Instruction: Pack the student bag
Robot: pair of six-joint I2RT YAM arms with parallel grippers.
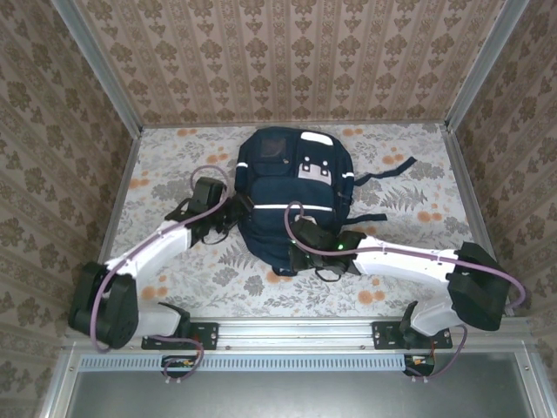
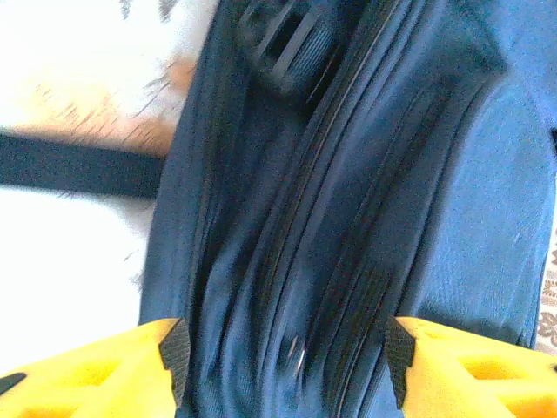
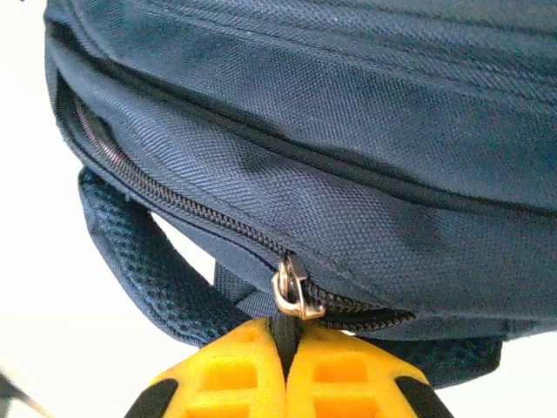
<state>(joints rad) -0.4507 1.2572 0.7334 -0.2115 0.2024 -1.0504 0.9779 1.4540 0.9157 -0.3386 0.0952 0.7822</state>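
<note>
The navy student bag [image 1: 291, 187] lies flat in the middle of the flowered table, white stripes up. At the bag's left side my left gripper [image 1: 233, 209] is open; in the left wrist view its yellow fingers [image 2: 287, 348] stand wide apart over the blurred blue side folds and zip lines [image 2: 348, 174], gripping nothing. At the bag's near end my right gripper [image 1: 296, 239] is shut. The right wrist view has its fingers [image 3: 285, 335] pinched on the black zipper pull under the metal slider [image 3: 296, 292]. The zip is parted to the right of the slider.
Dark straps [image 1: 392, 170] trail off the bag's right side onto the table. A padded mesh strap [image 3: 139, 270] lies under the bag near the slider. A black strap [image 2: 78, 165] runs across the cloth. Patterned walls close in three sides; a metal rail [image 1: 296, 331] lines the near edge.
</note>
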